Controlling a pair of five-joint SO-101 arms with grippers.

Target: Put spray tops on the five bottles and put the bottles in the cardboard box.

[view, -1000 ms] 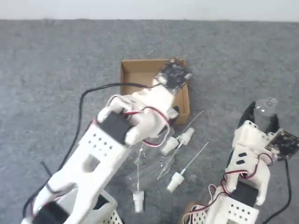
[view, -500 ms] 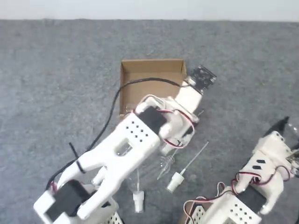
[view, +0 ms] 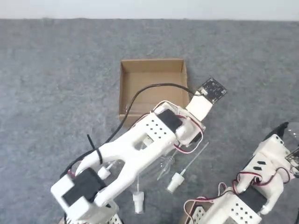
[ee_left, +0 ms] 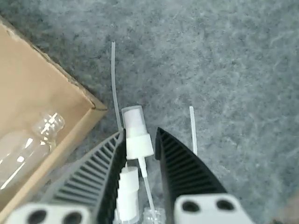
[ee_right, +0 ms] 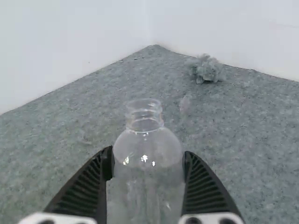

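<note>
The cardboard box stands at the table's middle back, and in the left wrist view a clear bottle lies inside the box. Just off the box's near right corner, my left gripper is part open over a white spray top that lies on the carpet. A second spray top lies just in front and to the left of it. Two more spray tops and a clear bottle lie beside the left arm. At the right edge, my right gripper is shut on an uncapped clear bottle.
White perforated baskets sit at the near edge by the arm bases. A black cable arcs over the box. Thin dip tubes stick out across the grey carpet. A fluff clump lies near the wall.
The left arm swung from over the box to the right, down to the spray top by the box's corner. The right arm pulled back toward the right edge with its bottle.
</note>
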